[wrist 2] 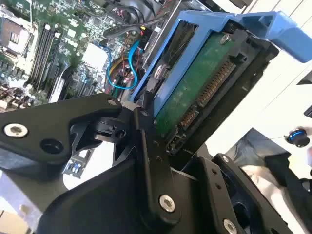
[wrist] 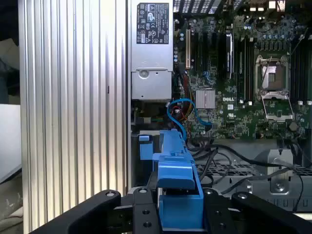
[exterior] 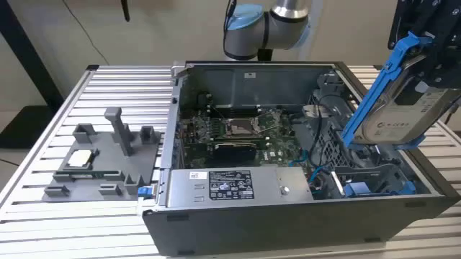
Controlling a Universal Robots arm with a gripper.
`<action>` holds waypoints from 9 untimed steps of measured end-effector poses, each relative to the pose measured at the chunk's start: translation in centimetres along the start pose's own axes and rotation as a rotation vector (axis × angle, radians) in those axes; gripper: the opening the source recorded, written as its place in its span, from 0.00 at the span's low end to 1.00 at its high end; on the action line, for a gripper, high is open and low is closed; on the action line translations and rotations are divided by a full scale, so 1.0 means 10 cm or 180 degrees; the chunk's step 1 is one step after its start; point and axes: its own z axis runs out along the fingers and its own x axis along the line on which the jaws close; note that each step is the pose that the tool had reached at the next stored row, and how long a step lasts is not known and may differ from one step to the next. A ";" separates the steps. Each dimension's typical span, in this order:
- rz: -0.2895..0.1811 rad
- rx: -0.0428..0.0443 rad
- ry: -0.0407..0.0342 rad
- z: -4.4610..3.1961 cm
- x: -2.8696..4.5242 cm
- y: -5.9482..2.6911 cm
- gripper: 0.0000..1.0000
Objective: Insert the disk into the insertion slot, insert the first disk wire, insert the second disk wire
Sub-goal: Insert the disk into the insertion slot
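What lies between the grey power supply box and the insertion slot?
In the exterior view, blue cables stand between the power supply box and the insertion slot.

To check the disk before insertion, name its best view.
The exterior view: most of the disk, label and blue frame, tilted above the case. The second wrist view shows its green underside; the first wrist view, its frame edge-on.
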 end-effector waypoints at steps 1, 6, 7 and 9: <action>0.0000 0.0000 0.0000 0.000 0.000 0.000 0.33; 0.0000 0.0000 0.0000 0.000 0.000 0.000 0.33; 0.0000 0.0000 0.0001 0.002 0.001 0.000 0.33; 0.0001 0.0000 0.0000 0.014 0.008 -0.001 0.33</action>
